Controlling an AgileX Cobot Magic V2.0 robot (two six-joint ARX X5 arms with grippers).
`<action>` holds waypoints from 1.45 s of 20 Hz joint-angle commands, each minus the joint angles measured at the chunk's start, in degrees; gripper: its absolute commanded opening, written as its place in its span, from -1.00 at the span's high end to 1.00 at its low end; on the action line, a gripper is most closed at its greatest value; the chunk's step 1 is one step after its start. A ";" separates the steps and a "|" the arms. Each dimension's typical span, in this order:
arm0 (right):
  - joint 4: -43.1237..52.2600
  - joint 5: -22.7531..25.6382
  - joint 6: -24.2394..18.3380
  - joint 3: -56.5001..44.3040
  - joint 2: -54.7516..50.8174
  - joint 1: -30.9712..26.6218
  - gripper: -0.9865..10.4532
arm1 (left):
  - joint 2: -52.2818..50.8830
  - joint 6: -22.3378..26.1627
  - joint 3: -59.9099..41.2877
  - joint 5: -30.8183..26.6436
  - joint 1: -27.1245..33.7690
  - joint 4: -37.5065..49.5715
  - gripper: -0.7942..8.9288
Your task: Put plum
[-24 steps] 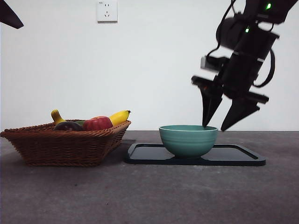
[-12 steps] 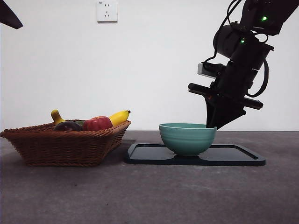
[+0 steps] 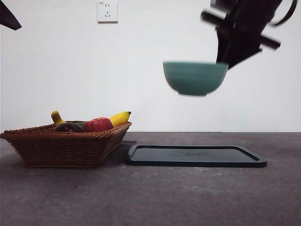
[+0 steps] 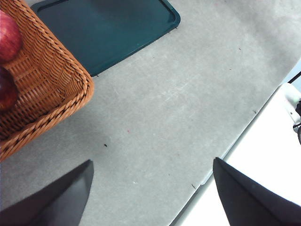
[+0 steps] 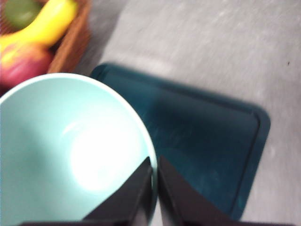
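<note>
Bowl [image 3: 194, 78] lifted off tray [image 3: 195, 162] — right tool [image 3: 225, 65] gripping rim

This is looking like a robot test room rather than a home. A bare white wall [image 3: 150, 56] is standing behind a plain grey counter [image 3: 150, 197], carrying only a wall socket [image 3: 107, 11]. A wicker basket [image 3: 66, 146] and dark tray [image 3: 195, 156] are sitting staged on it.

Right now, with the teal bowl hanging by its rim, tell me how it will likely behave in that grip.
The round teal ceramic-looking bowl seems rigid and keeps its shape. Pinched at one rim point by the right hand, it could swing or tilt. Its glossy wall looks smooth, so it might slip; high above the dark flat tray, a fall could well chip it.
</note>
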 commanded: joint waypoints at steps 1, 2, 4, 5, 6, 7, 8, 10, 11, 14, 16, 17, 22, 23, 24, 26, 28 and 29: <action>-2.78 -0.04 -1.03 1.03 -3.50 2.05 0.81 | 0.44 0.63 0.66 0.17 -0.26 0.26 0.03; -3.89 0.00 -1.03 0.98 -5.07 2.84 0.81 | 0.44 0.66 0.66 0.17 -0.26 0.26 0.03; -4.50 0.00 -1.03 -0.02 -7.96 4.79 0.81 | 0.44 0.66 0.66 0.17 -0.26 0.26 0.03; -4.50 0.17 -1.03 -0.96 -9.14 5.75 0.81 | 0.44 0.66 0.66 0.15 -0.26 0.26 0.03; -4.35 0.44 -1.03 -2.34 -10.25 6.69 0.81 | 0.44 0.63 0.66 0.15 -0.26 0.26 0.03; -4.09 0.96 -1.03 -4.00 -11.15 7.61 0.81 | 0.44 0.63 0.66 0.15 -0.26 0.26 0.03; -3.52 1.90 -1.01 -6.14 -12.00 8.70 0.81 | 0.44 0.66 0.66 0.15 -0.26 0.26 0.03; -1.73 2.10 -0.94 -10.43 -13.16 10.38 0.81 | 0.44 0.63 0.66 0.15 -0.26 0.24 0.03; -0.20 2.08 -0.48 -12.70 -13.49 11.21 0.81 | 0.44 0.66 0.66 0.15 -0.26 0.26 0.03; 5.01 2.95 1.95 -19.15 -13.55 13.16 0.81 | 0.44 0.63 0.66 0.15 -0.26 0.26 0.03; 9.25 2.95 3.93 -23.63 -13.53 13.92 0.81 | 0.44 0.66 0.66 0.15 -0.26 0.26 0.03; 10.84 2.95 4.37 -25.55 -13.38 14.08 0.81 | 0.44 0.63 0.66 0.15 -0.26 0.26 0.03; 16.09 3.56 5.77 -31.52 -11.10 14.40 0.81 | 0.44 0.63 0.66 0.15 -0.26 0.26 0.03; 16.94 3.56 5.84 -32.26 -10.62 14.40 0.81 | 0.44 0.63 0.66 0.15 -0.26 0.26 0.03; 17.14 3.61 6.14 -32.72 -10.03 14.40 0.81 | 0.44 0.63 0.66 0.15 -0.26 0.26 0.03; 17.07 4.46 6.14 -33.03 -8.61 14.51 0.81 | 0.44 0.66 0.66 0.15 -0.26 0.26 0.03; 17.66 4.55 6.10 -33.20 -7.32 14.88 0.81 | 0.44 0.66 0.66 0.15 -0.26 0.26 0.03; 17.90 4.52 6.10 -33.20 -6.69 15.08 0.81 | 0.44 0.63 0.66 0.17 -0.26 0.26 0.03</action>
